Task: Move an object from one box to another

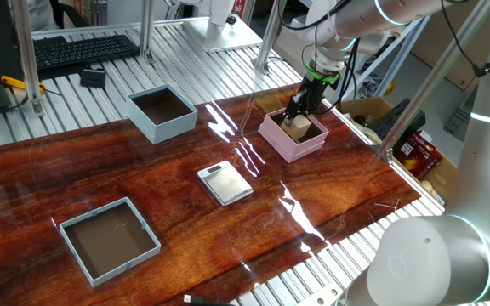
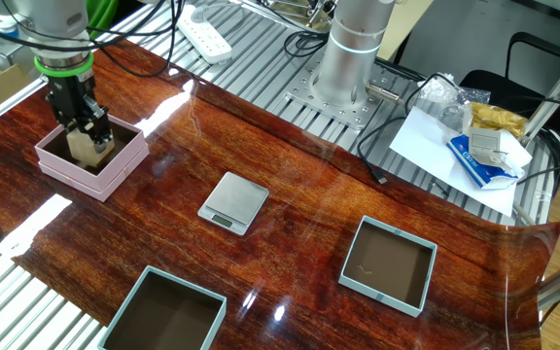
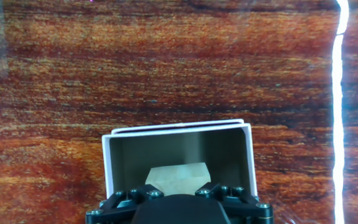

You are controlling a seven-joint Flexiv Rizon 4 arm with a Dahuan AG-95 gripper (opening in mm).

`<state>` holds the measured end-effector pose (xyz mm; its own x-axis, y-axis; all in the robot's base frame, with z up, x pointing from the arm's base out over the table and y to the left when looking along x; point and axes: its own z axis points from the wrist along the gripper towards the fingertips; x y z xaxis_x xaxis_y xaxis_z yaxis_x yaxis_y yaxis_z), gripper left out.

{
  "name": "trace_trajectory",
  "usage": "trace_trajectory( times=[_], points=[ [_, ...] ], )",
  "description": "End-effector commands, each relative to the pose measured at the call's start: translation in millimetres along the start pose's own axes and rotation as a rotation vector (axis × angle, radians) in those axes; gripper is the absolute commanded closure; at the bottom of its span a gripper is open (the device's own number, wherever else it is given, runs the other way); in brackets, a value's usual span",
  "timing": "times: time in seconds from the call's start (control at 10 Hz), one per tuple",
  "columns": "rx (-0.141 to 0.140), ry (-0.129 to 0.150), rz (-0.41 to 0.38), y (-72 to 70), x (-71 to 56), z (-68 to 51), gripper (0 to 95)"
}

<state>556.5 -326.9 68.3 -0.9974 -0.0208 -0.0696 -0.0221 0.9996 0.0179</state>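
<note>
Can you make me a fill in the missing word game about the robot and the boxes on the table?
1. The gripper is reaching down into the ____ box.
2. Between its fingers is a small tan wooden ____.
3. The flat silver scale lies on the table in the middle, between the ____ boxes.
4. The pale blue box has ____ inside it.

Missing words: pink; cube; three; nothing

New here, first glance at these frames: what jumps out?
The gripper reaching straight down into the pink box at one end of the glossy wooden table, its jaws around the small tan wooden cube. Then the silver scale alone mid-table, with the pale blue box and the shallower blue-grey tray sitting empty elsewhere on the table.
</note>
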Motion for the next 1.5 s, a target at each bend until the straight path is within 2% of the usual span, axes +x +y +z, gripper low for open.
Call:
trace_trajectory(
  times=[0.1,1.0,1.1,1.4,1.5],
  points=[
    [0.002,-0.005,-0.001,-0.2,-0.1,0.2,95.0],
    [-0.003,-0.002,0.013,-0.1,0.5,1.0,95.0],
    [-0.003,-0.001,0.019,-0.1,0.5,1.1,76.0],
    [-0.003,0.001,0.031,-0.1,0.5,1.3,76.0],
    [-0.003,0.003,0.038,-0.1,0.5,1.3,57.0]
  ],
)
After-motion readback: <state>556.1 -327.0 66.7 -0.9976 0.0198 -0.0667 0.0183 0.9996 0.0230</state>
